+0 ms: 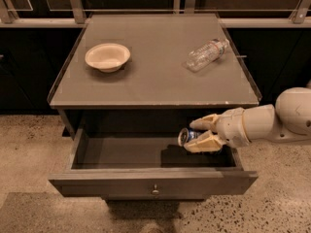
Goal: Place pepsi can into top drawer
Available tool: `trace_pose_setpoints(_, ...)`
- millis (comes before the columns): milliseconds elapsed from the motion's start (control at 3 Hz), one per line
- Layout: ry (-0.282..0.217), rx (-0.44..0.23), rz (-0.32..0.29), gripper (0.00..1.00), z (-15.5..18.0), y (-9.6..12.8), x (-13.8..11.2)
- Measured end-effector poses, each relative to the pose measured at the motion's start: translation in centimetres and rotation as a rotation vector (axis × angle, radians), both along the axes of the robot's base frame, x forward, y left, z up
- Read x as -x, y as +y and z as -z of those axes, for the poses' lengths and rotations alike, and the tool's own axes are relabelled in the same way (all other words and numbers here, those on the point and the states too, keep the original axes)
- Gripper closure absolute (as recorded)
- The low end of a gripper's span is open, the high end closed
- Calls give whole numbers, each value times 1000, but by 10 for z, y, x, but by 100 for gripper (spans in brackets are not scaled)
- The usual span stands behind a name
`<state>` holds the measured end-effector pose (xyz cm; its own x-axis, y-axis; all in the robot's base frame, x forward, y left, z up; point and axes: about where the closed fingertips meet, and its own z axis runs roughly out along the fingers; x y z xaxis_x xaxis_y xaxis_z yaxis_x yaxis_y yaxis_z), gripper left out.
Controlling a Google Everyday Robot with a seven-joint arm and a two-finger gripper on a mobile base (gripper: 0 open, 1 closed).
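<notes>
The top drawer is pulled open below the grey cabinet top, its knob at the centre of the front panel. My gripper reaches in from the right and is shut on the pepsi can. The can lies on its side with its silver end facing left. It is held inside the drawer's right part, just above the drawer floor. The can casts a dark shadow on the floor beneath it.
A cream bowl sits on the cabinet top at the left. A clear plastic bottle lies on its side at the right rear. Speckled floor surrounds the cabinet.
</notes>
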<state>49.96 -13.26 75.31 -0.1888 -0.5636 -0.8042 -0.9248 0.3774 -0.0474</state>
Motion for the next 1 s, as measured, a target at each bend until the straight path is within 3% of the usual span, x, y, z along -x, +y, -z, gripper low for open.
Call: trace_pose_setpoints(1000,93,41,98,100,57,-23,2)
